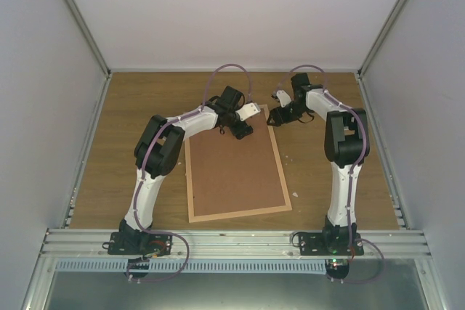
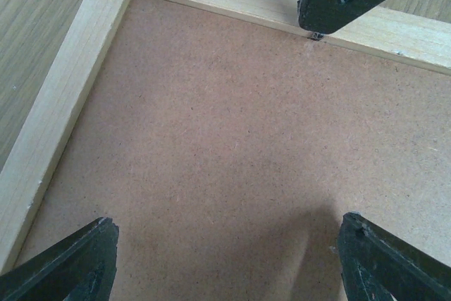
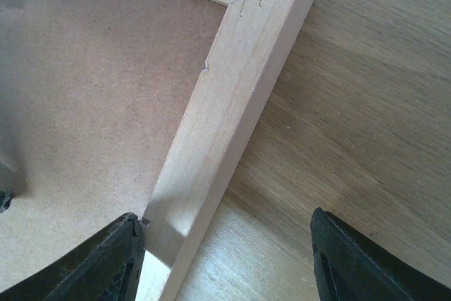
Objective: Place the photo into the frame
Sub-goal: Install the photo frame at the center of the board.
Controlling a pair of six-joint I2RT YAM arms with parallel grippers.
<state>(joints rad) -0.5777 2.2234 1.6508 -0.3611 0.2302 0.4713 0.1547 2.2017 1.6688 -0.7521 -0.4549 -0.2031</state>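
Lying back-up at the centre of the tabletop [image 1: 123,150]: the frame [image 1: 240,213], brown backing board [image 1: 234,168] set inside its rails, long sides running 6 to 12 o'clock. Poised over the board's 12 o'clock end: left end effector [image 2: 229,244], spread wide, holding nothing. Straddling the rail by the frame's 1 o'clock corner: right end effector [image 3: 225,252], parted, gripping nothing.

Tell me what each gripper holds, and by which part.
Nothing: left gripper open over the brown backing board, right gripper open astride a rail of the light wooden frame.
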